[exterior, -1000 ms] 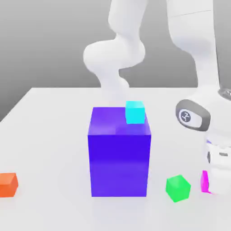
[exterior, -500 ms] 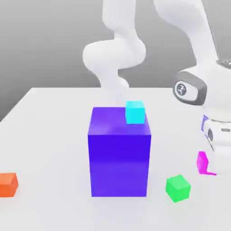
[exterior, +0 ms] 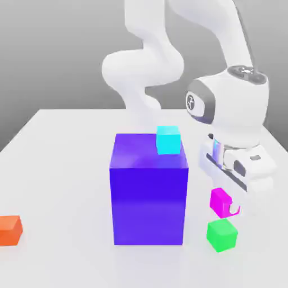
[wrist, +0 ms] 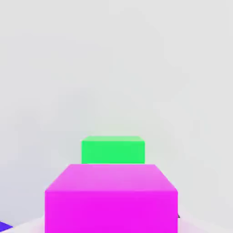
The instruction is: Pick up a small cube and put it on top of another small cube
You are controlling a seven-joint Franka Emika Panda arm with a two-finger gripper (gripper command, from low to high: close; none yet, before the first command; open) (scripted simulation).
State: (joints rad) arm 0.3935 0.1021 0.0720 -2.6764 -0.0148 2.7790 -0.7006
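Note:
The small magenta cube [exterior: 220, 201] hangs in the air, held by my gripper [exterior: 226, 206], which is shut on it. It sits just above the green cube [exterior: 221, 234] on the white table, towards the exterior view's right. The hand view has the magenta cube [wrist: 110, 198] close up, with the green cube [wrist: 113, 149] on the table beyond it. A cyan cube [exterior: 168, 139] rests on the top back corner of the big blue block [exterior: 148, 191].
An orange cube [exterior: 10, 230] lies near the table's front at the exterior view's left. The tall blue block stands just left of my hand. My white arm [exterior: 146, 62] rises behind the block.
My gripper lifted the magenta cube off the table and carried it leftwards in the exterior view, to a spot above the green cube. The wrist swung left as well.

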